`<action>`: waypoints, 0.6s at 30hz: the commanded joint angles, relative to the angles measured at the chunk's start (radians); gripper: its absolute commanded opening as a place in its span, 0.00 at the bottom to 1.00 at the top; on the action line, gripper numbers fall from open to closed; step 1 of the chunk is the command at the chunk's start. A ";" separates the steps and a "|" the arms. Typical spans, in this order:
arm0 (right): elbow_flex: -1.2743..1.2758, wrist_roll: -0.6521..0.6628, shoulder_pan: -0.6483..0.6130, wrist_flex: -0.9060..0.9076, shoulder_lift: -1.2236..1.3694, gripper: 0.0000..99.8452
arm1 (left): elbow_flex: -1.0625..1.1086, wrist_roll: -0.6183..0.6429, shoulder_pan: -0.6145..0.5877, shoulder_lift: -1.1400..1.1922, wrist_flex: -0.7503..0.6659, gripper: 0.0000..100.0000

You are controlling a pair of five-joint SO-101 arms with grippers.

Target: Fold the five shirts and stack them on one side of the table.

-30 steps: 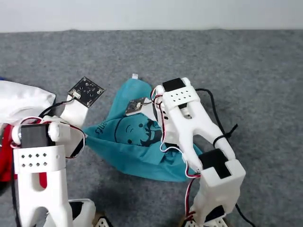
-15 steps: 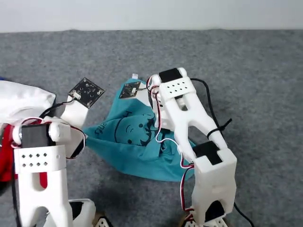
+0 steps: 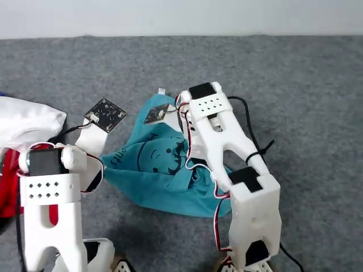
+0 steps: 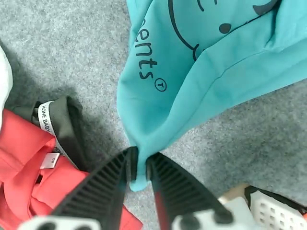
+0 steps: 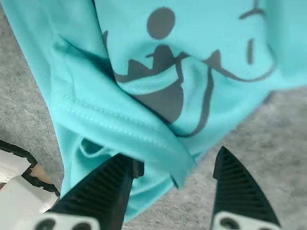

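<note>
Teal shirt [image 3: 164, 164]: lying crumpled mid-table on grey mat [image 3: 306, 102], printed side facing up (black line-drawn face w/ lettering beside it). Left gripper [image 4: 140, 160]: pinching shirt's edge, fingers [image 4: 103, 184] pressing together on a thin fold of fabric, mat showing just below. Right gripper [image 5: 176, 160]: hanging w/ jaws spread wide over a hemmed fold of same shirt, fabric sitting btwn them, not being squeezed. White shirt [image 3: 25, 119]: bunching at table's left edge. Red shirt [image 4: 24, 167]: lying near it, touching a dark olive garment [image 4: 72, 127], both sitting just apart from teal one.
</note>
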 commanded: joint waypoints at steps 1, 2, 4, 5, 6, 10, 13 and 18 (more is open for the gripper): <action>-0.049 0.011 0.007 0.038 0.039 0.24 | -0.004 0.012 -0.002 -0.015 0.005 0.00; -0.049 0.011 0.007 0.031 0.053 0.24 | -0.004 0.012 -0.002 -0.015 0.005 0.00; -0.052 0.011 0.008 0.022 0.070 0.23 | -0.004 0.012 -0.002 -0.015 0.005 0.00; -0.057 0.011 0.007 0.019 0.071 0.20 | -0.004 0.012 -0.002 -0.015 0.005 0.00; -0.071 0.011 0.007 0.019 0.071 0.17 | -0.004 0.012 -0.002 -0.015 0.005 0.00; -0.184 0.011 0.038 0.038 0.070 0.03 | -0.005 0.012 -0.003 -0.015 0.005 0.00; -0.282 0.011 0.096 0.041 0.070 0.02 | -0.012 0.011 -0.014 -0.021 0.005 0.00; -0.411 0.011 0.194 0.042 0.070 0.02 | -0.085 0.000 -0.192 -0.015 0.005 0.00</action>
